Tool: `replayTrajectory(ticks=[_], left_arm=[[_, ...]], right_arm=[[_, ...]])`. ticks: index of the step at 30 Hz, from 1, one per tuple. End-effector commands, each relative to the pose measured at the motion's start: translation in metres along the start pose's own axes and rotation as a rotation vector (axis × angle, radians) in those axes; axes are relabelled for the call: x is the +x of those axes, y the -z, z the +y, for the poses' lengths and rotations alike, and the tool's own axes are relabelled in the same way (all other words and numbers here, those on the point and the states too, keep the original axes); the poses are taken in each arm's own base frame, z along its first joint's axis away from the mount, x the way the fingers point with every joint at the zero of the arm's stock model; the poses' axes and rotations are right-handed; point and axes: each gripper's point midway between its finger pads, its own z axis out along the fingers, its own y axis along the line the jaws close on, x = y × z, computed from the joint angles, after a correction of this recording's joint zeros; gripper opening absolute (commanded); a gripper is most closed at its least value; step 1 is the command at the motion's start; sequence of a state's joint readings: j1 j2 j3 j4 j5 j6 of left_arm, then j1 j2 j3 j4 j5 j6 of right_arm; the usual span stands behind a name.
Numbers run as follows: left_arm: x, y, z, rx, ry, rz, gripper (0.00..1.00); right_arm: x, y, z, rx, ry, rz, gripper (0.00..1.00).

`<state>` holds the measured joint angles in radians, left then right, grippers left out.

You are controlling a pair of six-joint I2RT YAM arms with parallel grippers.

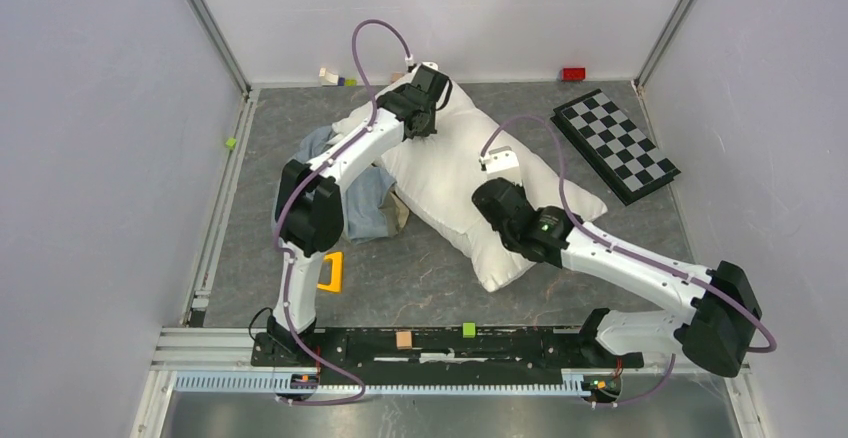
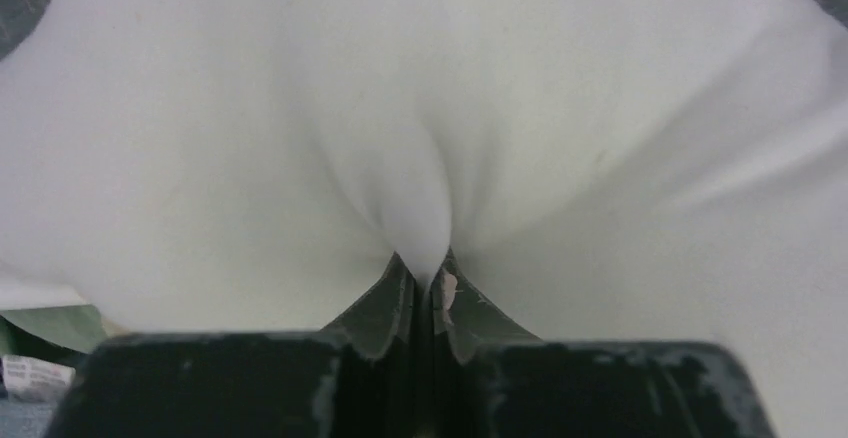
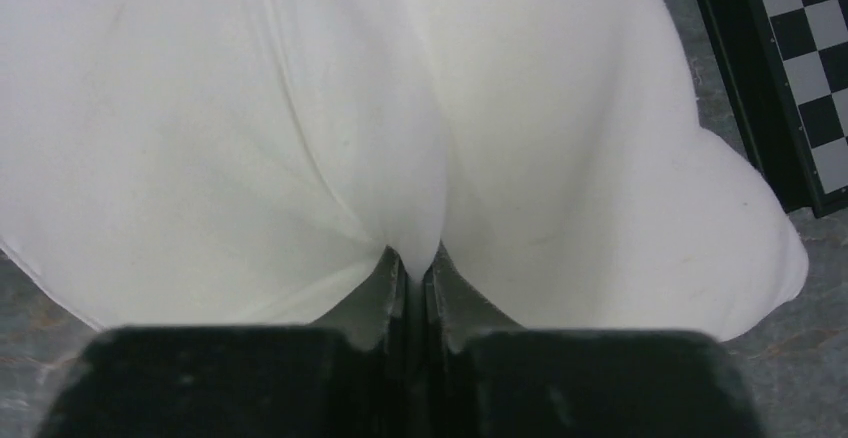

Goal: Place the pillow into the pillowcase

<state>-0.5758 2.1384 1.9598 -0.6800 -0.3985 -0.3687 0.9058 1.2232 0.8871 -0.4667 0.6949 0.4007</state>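
The white pillow (image 1: 445, 173) lies slantwise in the middle of the grey table. My left gripper (image 1: 432, 108) is at its far end, shut on a pinched fold of the pillow (image 2: 420, 158). My right gripper (image 1: 497, 201) is near its middle, shut on another fold of the pillow (image 3: 400, 138). The blue-grey pillowcase (image 1: 362, 198) lies crumpled left of the pillow, partly under my left arm, a beige patch showing at its right edge.
A black-and-white checkered board (image 1: 614, 144) lies at the back right, also in the right wrist view (image 3: 790, 68). An orange handle-shaped piece (image 1: 331, 271) lies near the left arm. A red block (image 1: 573, 74) and small bits sit by the back wall.
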Motion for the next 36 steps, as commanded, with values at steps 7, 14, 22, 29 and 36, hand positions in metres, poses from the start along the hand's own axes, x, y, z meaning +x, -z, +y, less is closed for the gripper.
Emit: replayTrajectory(ticks=[7,14,22,29,36], left_arm=[[-0.134,0.131,-0.016,0.156,-0.037,-0.305,0.02],[-0.137,0.247,-0.081,0.401,-0.048,-0.422,0.02],[-0.006,0.237,-0.168,0.511,-0.098,-0.198,0.02],[0.06,0.203,-0.171,0.519,-0.101,-0.031,0.45],[0.024,0.234,-0.078,0.291,-0.005,-0.154,1.0]], right_arm=[[-0.149,0.045,-0.077,0.261,-0.108,-0.181,0.0],[-0.228,0.075,-0.182,0.466,-0.27,-0.304,0.0],[-0.203,0.036,-0.232,0.56,-0.299,-0.251,0.0],[-0.118,0.001,-0.226,0.56,-0.255,-0.065,0.41],[-0.121,0.024,-0.205,0.401,-0.263,-0.124,0.91]])
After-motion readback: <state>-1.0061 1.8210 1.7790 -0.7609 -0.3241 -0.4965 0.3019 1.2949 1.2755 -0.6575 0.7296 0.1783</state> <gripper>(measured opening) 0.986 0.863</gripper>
